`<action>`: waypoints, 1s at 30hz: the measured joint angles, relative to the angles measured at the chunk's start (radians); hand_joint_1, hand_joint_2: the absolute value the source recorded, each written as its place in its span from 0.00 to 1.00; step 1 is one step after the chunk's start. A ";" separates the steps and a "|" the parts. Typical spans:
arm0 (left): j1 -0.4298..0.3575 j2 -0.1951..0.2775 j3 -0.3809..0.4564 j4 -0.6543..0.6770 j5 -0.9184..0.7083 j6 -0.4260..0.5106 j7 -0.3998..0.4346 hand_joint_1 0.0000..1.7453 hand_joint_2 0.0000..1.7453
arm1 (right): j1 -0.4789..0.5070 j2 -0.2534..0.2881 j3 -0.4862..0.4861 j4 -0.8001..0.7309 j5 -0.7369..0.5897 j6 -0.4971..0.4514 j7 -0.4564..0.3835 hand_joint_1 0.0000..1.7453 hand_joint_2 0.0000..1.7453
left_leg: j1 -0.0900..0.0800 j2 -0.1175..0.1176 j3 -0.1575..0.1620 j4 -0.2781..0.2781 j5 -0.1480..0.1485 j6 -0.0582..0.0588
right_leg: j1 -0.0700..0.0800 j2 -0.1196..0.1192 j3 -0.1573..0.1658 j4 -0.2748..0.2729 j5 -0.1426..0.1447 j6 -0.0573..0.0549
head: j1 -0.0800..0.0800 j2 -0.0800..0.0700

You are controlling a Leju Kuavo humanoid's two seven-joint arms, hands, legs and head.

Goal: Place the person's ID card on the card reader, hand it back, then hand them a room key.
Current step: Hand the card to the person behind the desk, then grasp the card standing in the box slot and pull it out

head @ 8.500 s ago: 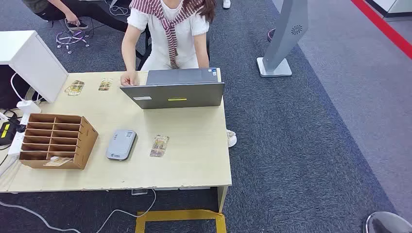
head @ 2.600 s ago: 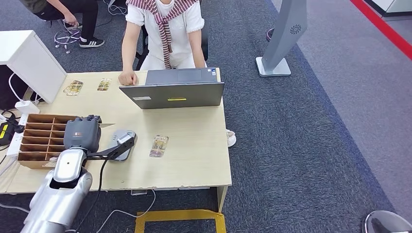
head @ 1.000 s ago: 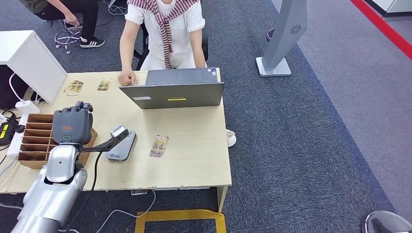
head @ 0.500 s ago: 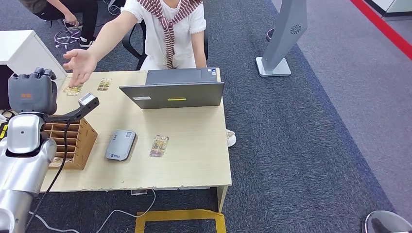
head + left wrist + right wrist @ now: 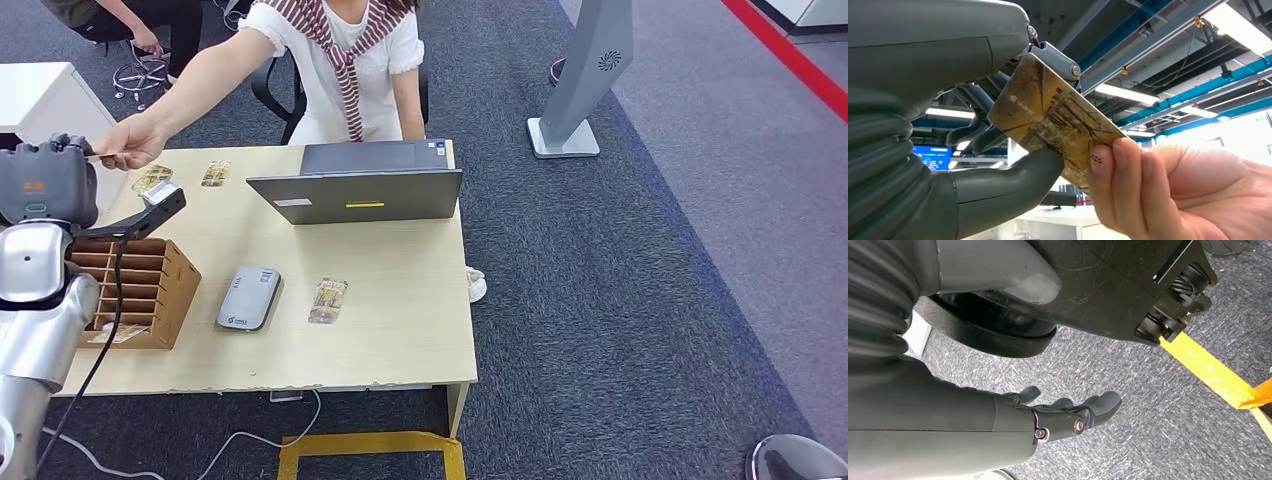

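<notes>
ID card up in the air, pinched between the thumb and dark fingers of the left robot hand, raised past the far left corner of the surface. Person's hand has the card's other end, fingertips clamped on it. Right robot hand hangs low over grey carpet, fingers loosely apart, holding nothing. Down on the surface: card reader, another card beside it, wooden organizer, laptop.

Card corner hidden — behind person's fingers.
</notes>
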 joint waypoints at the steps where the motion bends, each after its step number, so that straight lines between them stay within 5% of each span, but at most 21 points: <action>1: 0.000 0.001 0.000 0.003 0.000 0.001 0.002 0.00 1.00 | 0.000 0.000 0.000 0.000 0.000 0.000 0.000 0.00 1.00 | 0.000 0.000 0.000 0.000 0.000 0.000 | 0.000 0.000 0.000 0.000 0.000 0.000 | 0.000 0.000; 16: 0.036 0.002 0.012 0.009 0.029 0.093 -0.021 0.00 1.00 | 0.000 0.000 -0.002 0.000 0.016 -0.004 0.005 0.00 1.00 | 0.000 0.001 0.000 0.000 0.000 0.000 | 0.000 0.001 0.000 0.000 0.000 0.000 | 0.000 0.000; 25: 0.384 -0.023 0.066 -0.365 0.167 0.157 -0.126 0.00 1.00 | 0.006 0.000 -0.025 0.000 -0.002 -0.022 0.011 0.00 1.00 | -0.001 0.002 0.000 0.000 -0.001 0.001 | -0.001 0.002 -0.001 -0.001 -0.001 0.001 | 0.000 0.000; 30: 0.491 -0.027 0.085 -0.506 0.174 0.152 -0.131 0.00 1.00 | 0.007 0.000 -0.033 0.000 -0.003 -0.025 0.013 0.00 1.00 | -0.001 0.001 -0.001 0.000 -0.001 0.001 | -0.001 0.001 0.000 -0.001 -0.001 0.001 | 0.000 0.000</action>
